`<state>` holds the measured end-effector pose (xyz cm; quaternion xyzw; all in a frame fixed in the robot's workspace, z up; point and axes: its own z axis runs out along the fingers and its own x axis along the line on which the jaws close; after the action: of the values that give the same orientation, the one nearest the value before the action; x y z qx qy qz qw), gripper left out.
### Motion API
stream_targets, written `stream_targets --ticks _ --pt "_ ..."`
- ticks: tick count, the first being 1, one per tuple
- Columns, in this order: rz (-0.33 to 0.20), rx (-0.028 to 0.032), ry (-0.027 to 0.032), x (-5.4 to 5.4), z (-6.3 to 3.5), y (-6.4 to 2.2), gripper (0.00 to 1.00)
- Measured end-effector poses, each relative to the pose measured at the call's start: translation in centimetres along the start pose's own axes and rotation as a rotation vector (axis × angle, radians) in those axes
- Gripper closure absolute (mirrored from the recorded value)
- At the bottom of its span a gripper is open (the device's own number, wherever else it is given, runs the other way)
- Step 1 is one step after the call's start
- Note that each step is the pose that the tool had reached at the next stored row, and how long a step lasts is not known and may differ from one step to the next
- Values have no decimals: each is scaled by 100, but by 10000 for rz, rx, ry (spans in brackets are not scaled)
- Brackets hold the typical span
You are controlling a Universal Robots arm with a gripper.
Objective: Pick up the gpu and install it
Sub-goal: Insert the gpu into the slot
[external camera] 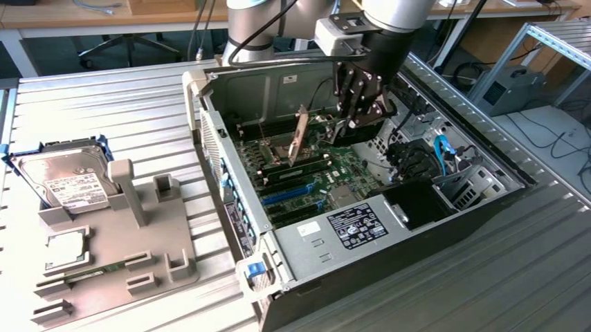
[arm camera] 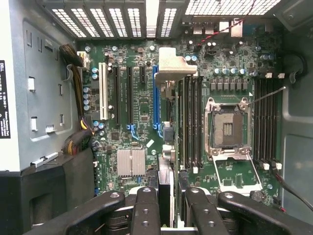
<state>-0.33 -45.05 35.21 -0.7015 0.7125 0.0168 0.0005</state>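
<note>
Roughly mid-frame in the exterior view, the gpu (external camera: 297, 138), a thin flat card with a long silver bracket, stands nearly edge-on inside the open grey computer case (external camera: 209, 138). In the wrist view the gpu (arm camera: 172, 68) runs down the centre to the lower edge, where the black multi-link gripper (arm camera: 171, 195) is closed on its near end; its faces and bottom edge are hidden. Beneath lies the green motherboard (arm camera: 142, 112), with a long blue slot (arm camera: 155, 98) just beside the card; whether they touch cannot be told. A silver boxy hard drive (external camera: 69, 183) sits at the exterior view's far left

Matt ribbed metal table (external camera: 102, 104)
</note>
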Motion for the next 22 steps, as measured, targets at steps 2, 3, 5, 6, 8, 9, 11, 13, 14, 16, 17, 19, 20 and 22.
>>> stream_targets --ticks 2,3,5,6,8,9,11,13,14,16,17,19,20,22 --pt "0 0 0 3 3 2 74" --pt "0 0 -1 6 7 5 74" --pt "0 0 -1 9 11 8 74" --pt "0 0 -1 11 13 9 74" --pt "0 0 -1 14 16 11 74" --pt "0 0 -1 15 18 12 74" --pt "1 0 -1 18 21 15 74" --pt "0 0 -1 21 25 18 74" --pt "0 0 -2 22 27 19 74" --pt "0 0 -2 25 31 22 74" --pt "0 0 -2 26 32 23 74" --pt "1 0 -2 29 35 26 74" --pt "1 0 -2 30 37 28 74" --pt "0 0 -1 32 39 33 74"
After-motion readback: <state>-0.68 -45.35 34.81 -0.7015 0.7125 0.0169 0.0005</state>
